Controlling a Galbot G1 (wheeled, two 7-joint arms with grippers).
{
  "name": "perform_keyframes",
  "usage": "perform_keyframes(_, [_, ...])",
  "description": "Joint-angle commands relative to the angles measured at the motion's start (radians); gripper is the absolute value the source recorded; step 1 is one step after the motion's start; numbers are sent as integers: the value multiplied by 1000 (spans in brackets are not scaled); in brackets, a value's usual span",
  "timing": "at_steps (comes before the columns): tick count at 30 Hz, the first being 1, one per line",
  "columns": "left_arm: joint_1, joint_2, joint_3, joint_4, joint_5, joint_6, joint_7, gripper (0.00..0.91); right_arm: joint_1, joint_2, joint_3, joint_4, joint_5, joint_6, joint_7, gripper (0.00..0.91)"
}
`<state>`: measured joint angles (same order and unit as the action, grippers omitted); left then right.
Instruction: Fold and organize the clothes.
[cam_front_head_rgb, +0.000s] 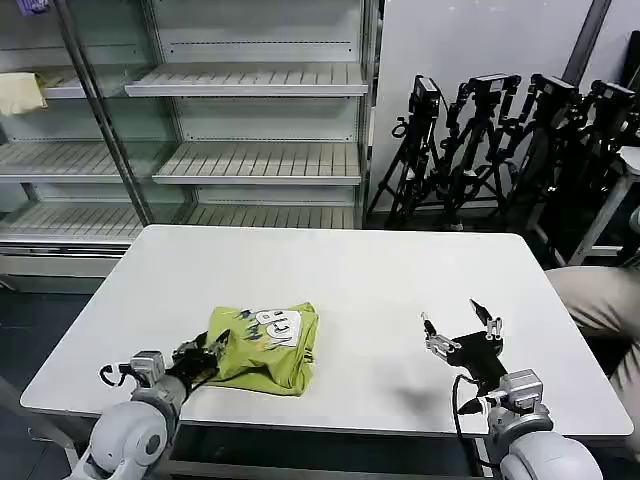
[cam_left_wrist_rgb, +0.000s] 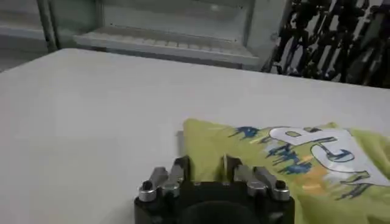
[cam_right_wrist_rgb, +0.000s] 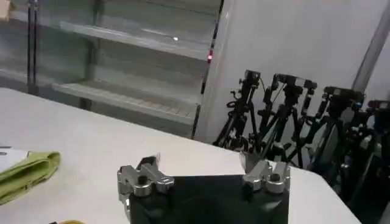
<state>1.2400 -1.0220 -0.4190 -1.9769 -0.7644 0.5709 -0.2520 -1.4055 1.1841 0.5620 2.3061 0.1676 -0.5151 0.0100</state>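
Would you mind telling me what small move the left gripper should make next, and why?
Probably stay closed and draw the edge it grips across to fold again or tidy. The left gripper sits at the near-left edge of the folded yellow-green shirt, jaws shut on the fabric; the right gripper hovers open, clear of it.

The robot's arms end in rounded pale grey shells, each with a silver cuff ahead of it and a black cable looping beside the wrist. The left gripper (cam_front_head_rgb: 222, 345) and right gripper (cam_front_head_rgb: 460, 328) each have a black block body. Behind each one's dark fingers (cam_left_wrist_rgb: 180, 168) sit silver knuckles with dark screw heads on top.
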Motion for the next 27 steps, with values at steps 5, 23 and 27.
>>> perform_keyframes(5, [0, 3, -17, -1, 25, 4, 30, 10, 0, 2, -4, 3, -1, 0, 0, 907])
perform_keyframes(23, [152, 552, -625, 137, 337, -20, 437, 0, 32, 18, -37, -10, 0, 15, -5, 907])
perform_keyframes(27, [198, 557, -685, 35, 334, 5, 450, 0, 32, 17, -37, -12, 0, 21, -7, 907])
